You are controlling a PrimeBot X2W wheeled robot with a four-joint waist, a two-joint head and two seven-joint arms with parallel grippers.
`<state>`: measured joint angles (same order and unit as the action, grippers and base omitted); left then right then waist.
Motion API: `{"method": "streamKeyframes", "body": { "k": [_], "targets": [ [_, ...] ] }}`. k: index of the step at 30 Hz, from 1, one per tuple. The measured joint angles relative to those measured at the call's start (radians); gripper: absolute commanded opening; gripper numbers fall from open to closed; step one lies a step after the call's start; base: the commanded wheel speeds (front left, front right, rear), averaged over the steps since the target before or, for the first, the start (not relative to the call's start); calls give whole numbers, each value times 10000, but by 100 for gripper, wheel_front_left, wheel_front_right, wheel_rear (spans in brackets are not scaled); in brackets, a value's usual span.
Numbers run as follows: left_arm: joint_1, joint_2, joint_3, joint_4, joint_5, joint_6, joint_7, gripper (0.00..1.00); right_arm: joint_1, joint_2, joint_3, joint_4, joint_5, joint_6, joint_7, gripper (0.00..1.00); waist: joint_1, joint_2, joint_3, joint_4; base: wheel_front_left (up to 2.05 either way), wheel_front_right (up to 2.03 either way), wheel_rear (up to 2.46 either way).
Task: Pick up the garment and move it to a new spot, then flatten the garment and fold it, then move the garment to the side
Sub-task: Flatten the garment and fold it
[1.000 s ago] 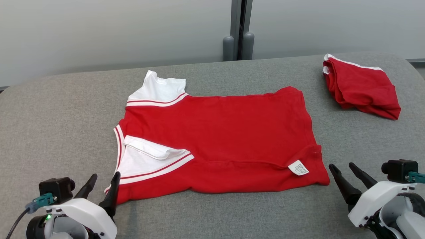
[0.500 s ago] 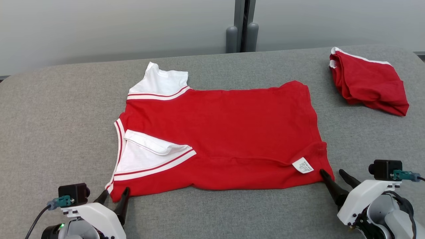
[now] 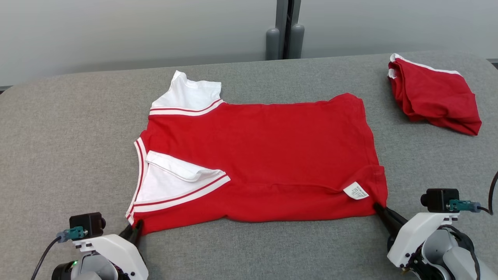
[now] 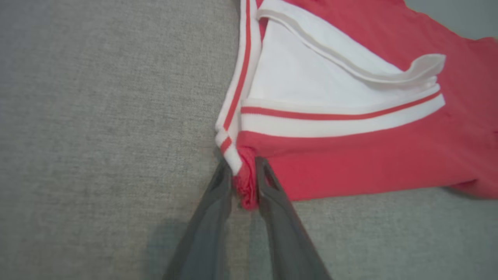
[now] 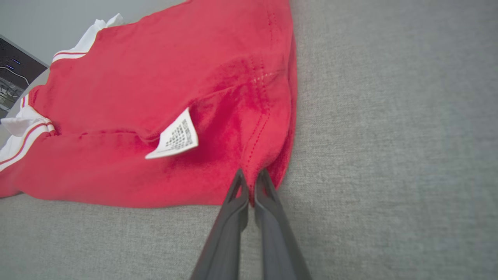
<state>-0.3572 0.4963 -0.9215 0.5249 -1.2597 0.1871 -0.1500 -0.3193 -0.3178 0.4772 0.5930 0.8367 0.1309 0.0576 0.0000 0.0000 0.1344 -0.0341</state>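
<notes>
Head view: a red-and-white garment (image 3: 256, 155) lies spread flat in the middle of the gray padded surface (image 3: 70, 128). The left gripper (image 4: 244, 171) pinches its bunched near-left corner; the right gripper (image 5: 251, 177) is closed tight on the near-right hem corner. A second red bundle (image 3: 432, 97) sits far right.

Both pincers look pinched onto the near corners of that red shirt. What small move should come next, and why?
Probably pull both corners apart and slightly toward the near side, drawing the near edge straight, then let go. The left pincer grips the shirt at its sleeve-side corner, the right pincer grips the hem corner beside the label, and the shirt lies flat.
</notes>
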Motion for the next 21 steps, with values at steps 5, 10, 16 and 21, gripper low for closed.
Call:
{"method": "streamKeyframes", "body": {
  "k": [5,10,16,21],
  "targets": [
    [-18,-61,2,165,-25,-199,2,0,0,-56,69,-8,54,0,-100,0,0,0,-64,24,0,0,0],
    [20,86,65,-61,-92,-276,-40,0,27,-169,69,-119,244,0,-186,0,0,0,-239,43,0,0,0],
    [781,721,127,-1231,-307,-15,-38,0,709,-483,119,-616,660,0,-54,0,0,0,-546,89,0,0,0],
    [1455,1427,173,-2552,-407,512,0,0,1463,-1030,-105,-1315,915,2,146,0,0,0,-674,186,0,0,0]
  ]
}}
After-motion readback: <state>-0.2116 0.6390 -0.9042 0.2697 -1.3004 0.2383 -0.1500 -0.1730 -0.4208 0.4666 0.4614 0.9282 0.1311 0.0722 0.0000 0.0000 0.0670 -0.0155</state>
